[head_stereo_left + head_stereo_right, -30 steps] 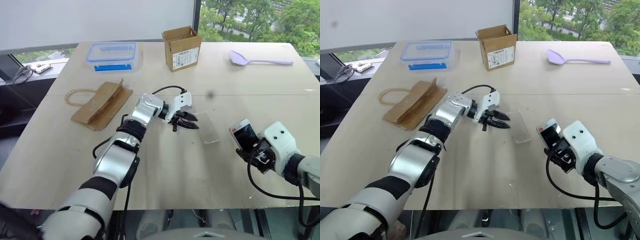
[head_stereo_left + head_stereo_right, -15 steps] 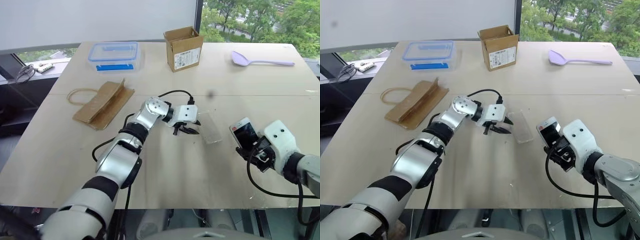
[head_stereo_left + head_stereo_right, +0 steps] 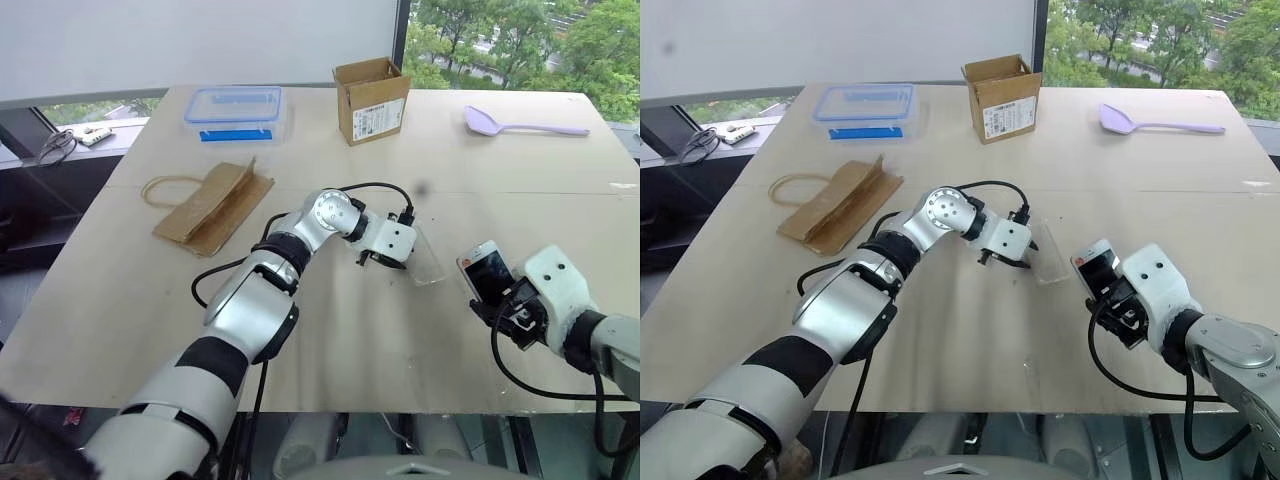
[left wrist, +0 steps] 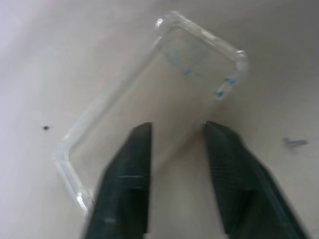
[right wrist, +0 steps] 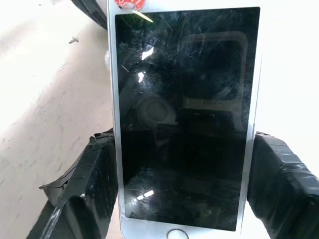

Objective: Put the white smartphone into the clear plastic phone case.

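The clear plastic phone case (image 3: 428, 258) lies flat on the table, right of centre. My left gripper (image 3: 393, 262) sits at the case's left long edge, pointing down and to the right. In the left wrist view its two black fingers (image 4: 130, 174) straddle one side wall of the case (image 4: 164, 94), narrowly apart with a gap showing. To the right of the case, my right gripper (image 3: 500, 300) is shut on the white smartphone (image 3: 487, 272) and holds it tilted above the table. The right wrist view shows the phone's black screen (image 5: 184, 119) clamped between the two pads (image 5: 97, 184).
A brown paper bag (image 3: 210, 205) lies at the left. A clear food box with a blue-rimmed lid (image 3: 238, 110) and an open cardboard box (image 3: 372, 98) stand at the back. A purple spoon (image 3: 520, 124) lies at the back right.
My left hand has moved right to the case's edge and rolled over. Its fingers are as far apart as before. The right gripper and phone have stayed put.
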`<state>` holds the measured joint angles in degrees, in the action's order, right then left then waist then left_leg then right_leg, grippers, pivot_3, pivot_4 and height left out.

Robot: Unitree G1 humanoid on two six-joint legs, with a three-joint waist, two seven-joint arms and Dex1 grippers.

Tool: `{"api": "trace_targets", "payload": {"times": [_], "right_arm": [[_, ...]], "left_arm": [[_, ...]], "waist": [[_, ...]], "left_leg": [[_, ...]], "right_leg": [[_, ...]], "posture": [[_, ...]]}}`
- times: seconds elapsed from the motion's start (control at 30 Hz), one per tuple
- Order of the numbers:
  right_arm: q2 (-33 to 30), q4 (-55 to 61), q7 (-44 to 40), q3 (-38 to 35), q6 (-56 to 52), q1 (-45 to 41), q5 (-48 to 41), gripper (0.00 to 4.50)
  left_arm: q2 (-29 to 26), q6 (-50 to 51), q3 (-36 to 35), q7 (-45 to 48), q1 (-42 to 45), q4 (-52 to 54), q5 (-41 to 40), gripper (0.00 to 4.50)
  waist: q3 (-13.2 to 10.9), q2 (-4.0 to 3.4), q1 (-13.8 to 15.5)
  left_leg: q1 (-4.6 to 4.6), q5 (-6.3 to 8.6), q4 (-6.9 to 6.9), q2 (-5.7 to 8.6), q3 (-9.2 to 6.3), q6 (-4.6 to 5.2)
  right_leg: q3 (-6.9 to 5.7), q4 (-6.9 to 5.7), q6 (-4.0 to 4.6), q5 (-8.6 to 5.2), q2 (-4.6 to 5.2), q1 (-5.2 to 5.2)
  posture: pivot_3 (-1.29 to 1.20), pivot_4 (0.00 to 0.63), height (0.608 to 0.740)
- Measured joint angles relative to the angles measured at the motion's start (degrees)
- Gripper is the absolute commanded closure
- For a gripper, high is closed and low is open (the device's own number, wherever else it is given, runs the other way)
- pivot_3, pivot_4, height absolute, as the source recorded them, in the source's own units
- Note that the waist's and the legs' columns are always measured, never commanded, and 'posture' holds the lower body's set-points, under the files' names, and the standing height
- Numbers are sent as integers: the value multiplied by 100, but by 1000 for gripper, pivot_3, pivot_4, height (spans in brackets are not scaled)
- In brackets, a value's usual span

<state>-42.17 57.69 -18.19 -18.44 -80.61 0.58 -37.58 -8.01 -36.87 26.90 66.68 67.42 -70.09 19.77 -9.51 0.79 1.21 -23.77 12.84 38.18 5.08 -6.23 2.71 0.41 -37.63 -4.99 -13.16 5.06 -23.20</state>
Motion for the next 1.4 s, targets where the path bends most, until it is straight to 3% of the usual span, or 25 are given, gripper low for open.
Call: {"api": "trace_targets", "payload": {"times": [0.13,0.3,0.43,0.5,0.63,0.77,0.87,0.93,1.0,1.07,1.17,1.27,1.4], "right_arm": [[0,26,115,0,23,28,-122,1500],[5,27,205,2,80,44,-161,1500],[79,19,221,12,143,0,-140,1500],[148,-31,206,12,237,-69,-140,1500],[214,-204,109,-5,432,-215,-144,1500],[210,-317,67,54,555,-307,-139,1500],[209,-325,65,65,588,-317,-140,1500],[208,-324,65,65,588,-308,-140,1500],[209,-311,87,65,588,-268,-137,1500],[216,-303,119,86,587,-206,-131,1500],[269,-226,153,188,578,-187,-142,1500],[268,-200,191,187,557,-181,-142,1500],[265,-189,225,185,489,-193,-149,1500]], "left_arm": [[22,227,-252,218,-10,-118,-173,4500],[-74,796,-849,1289,-33,-94,-842,4500],[-394,2424,-1284,2255,0,285,-1813,4500],[-807,3997,-1029,2446,20,846,-2567,4500],[-2524,7491,350,2524,154,2690,-4731,4500],[-3314,9432,1379,2543,294,3591,-6310,4500],[-3624,10164,1787,2538,500,3963,-7042,4500],[-3831,10237,2097,2544,674,4268,-7227,4500],[-3820,9621,2491,2562,642,4345,-6940,4500],[-3511,8798,2737,2546,404,4117,-6399,4500],[-2468,7232,2752,2543,94,2789,-5121,4500],[-2141,6423,2530,2439,100,1957,-4318,3629],[-1883,5773,1963,2426,115,1499,-3822,1996]], "waist": [[0,0,-18],[-2,1,-71],[-7,0,-152],[-13,2,-221],[-24,-4,-367],[-34,-8,-299],[-40,-7,-285],[-39,-9,-284],[-34,-16,-261],[-31,-22,-199],[-45,1,-147],[-48,7,-183],[-49,9,-142]], "left_leg": [[-2,1,8,0,-4,2],[-11,3,1,-1,-3,3],[-14,4,-6,-2,-3,3],[-15,4,-6,-2,-4,4],[-6,4,-19,-4,0,3],[-10,4,-21,-3,-1,3],[-12,4,-21,-2,1,3],[-9,4,-31,-2,9,3],[-1,4,-38,-3,16,3],[-1,3,-42,-3,26,2],[-19,2,-38,-4,30,3],[-22,4,-41,-3,43,5],[-23,6,-43,-3,40,8]], "right_leg": [[-5,-1,-4,1,0,3],[-4,-6,16,12,-2,-13],[-4,-7,16,12,-4,-19],[-2,-10,0,3,-5,-19],[15,-18,1,2,-6,-27],[16,-18,3,2,-6,-31],[20,-17,3,1,-5,-35],[31,-17,11,6,-5,-38],[38,-15,20,11,-3,-37],[47,-16,23,11,-2,-42],[48,-8,23,12,-5,-53],[55,-1,22,12,1,-59],[48,2,20,12,5,-58]], "posture": [[0,150,740],[0,150,740],[0,150,740],[0,150,740],[0,150,740],[0,150,740],[0,150,740],[0,150,740],[0,150,740],[0,150,740],[0,150,740],[0,150,740],[0,150,740]]}}
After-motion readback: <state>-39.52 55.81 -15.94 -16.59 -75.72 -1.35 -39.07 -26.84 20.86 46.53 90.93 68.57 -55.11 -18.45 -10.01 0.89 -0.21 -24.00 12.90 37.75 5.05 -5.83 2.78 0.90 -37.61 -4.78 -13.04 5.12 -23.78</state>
